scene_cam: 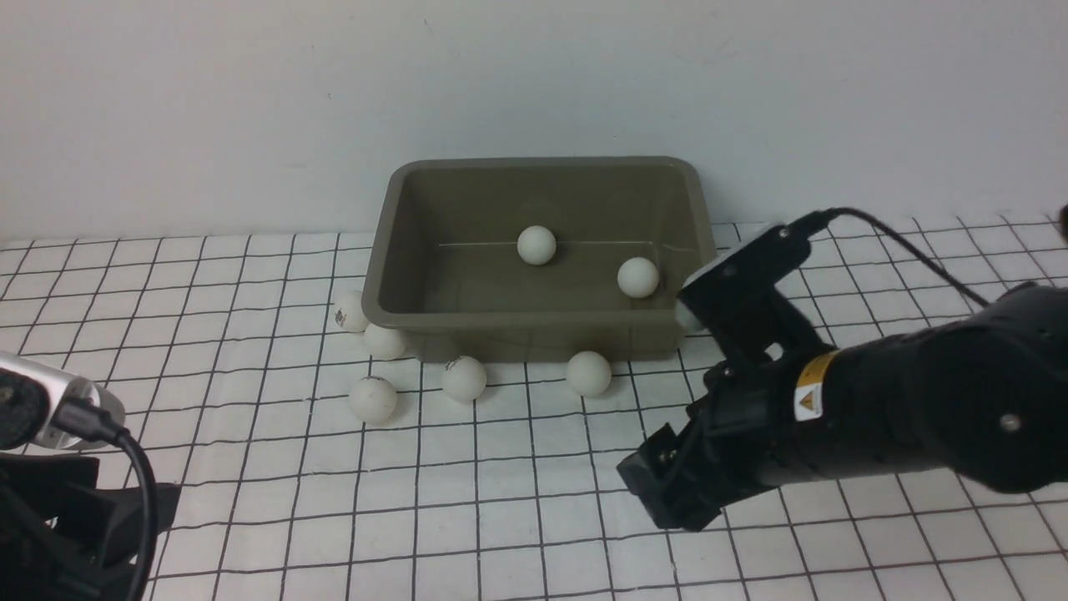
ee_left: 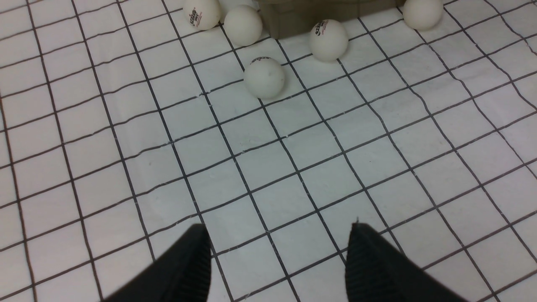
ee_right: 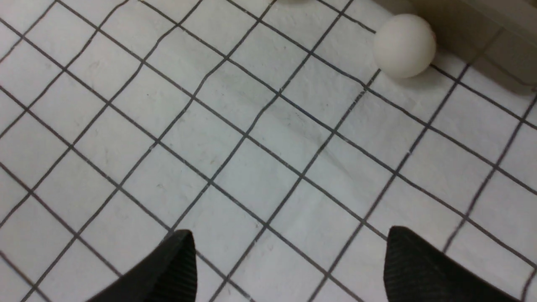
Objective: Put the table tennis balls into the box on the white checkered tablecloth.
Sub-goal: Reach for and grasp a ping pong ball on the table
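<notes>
Nearest the camera, the left arm [scene_cam: 50, 517] sits high, its jaws apart and empty over bare white checkered tablecloth [scene_cam: 501, 501], well short of any ball. The right arm [scene_cam: 918, 417] reaches in over the cloth, its jaws likewise spread wide and holding nothing. Beyond them, five table tennis balls [scene_cam: 464, 377] lie loose on the cloth. One [ee_right: 404, 45] sits just beside the front wall of the box [scene_cam: 534, 334], ahead of the right arm's jaws. The rest are bunched near the box's left front corner. Farther back, two balls [scene_cam: 536, 244] rest inside the box, which stands close to the pale wall [scene_cam: 534, 83]. The job appears partly done, with nothing in hand, and the right arm looks best placed for the lone ball. That calls for moving forward until the jaws straddle it, closing gently, then lifting it clear of the rim.
</notes>
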`<action>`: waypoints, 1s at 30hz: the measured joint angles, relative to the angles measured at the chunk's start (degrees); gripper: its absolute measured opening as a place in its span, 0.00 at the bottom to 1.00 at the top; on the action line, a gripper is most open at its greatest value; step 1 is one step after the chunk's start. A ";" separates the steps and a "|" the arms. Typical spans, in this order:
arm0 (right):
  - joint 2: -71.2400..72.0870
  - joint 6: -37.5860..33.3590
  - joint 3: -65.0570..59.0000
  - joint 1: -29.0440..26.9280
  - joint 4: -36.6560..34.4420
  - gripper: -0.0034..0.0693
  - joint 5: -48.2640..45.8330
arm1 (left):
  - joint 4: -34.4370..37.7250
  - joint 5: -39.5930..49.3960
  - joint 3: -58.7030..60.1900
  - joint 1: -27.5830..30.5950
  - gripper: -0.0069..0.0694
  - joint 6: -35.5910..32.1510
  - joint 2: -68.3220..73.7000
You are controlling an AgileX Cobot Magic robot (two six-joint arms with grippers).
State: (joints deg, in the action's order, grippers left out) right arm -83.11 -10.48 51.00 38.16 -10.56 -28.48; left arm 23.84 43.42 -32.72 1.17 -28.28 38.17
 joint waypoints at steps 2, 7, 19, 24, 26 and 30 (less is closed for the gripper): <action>-3.76 0.05 0.00 0.75 -0.12 0.79 3.64 | 0.00 0.00 0.00 0.00 0.61 0.00 0.00; -10.36 0.05 0.00 0.87 -0.12 0.79 10.91 | 0.00 0.05 0.00 0.00 0.61 0.00 0.00; -23.22 0.29 6.84 0.87 -1.45 0.79 21.93 | 0.00 0.15 0.00 0.00 0.61 0.00 0.00; -23.55 1.54 6.96 0.87 -1.90 0.79 26.45 | 0.00 0.30 0.00 0.00 0.61 -0.05 0.00; -23.55 2.23 6.96 0.81 -3.46 0.79 27.99 | 0.00 0.30 0.00 0.00 0.61 -0.05 0.00; -24.54 2.62 7.08 -0.39 -5.81 0.79 30.44 | 0.00 0.30 0.00 0.00 0.61 -0.05 0.00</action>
State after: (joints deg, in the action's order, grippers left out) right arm -107.65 -7.85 58.08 37.76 -16.37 1.96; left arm 23.84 43.72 -32.72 1.17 -28.33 38.17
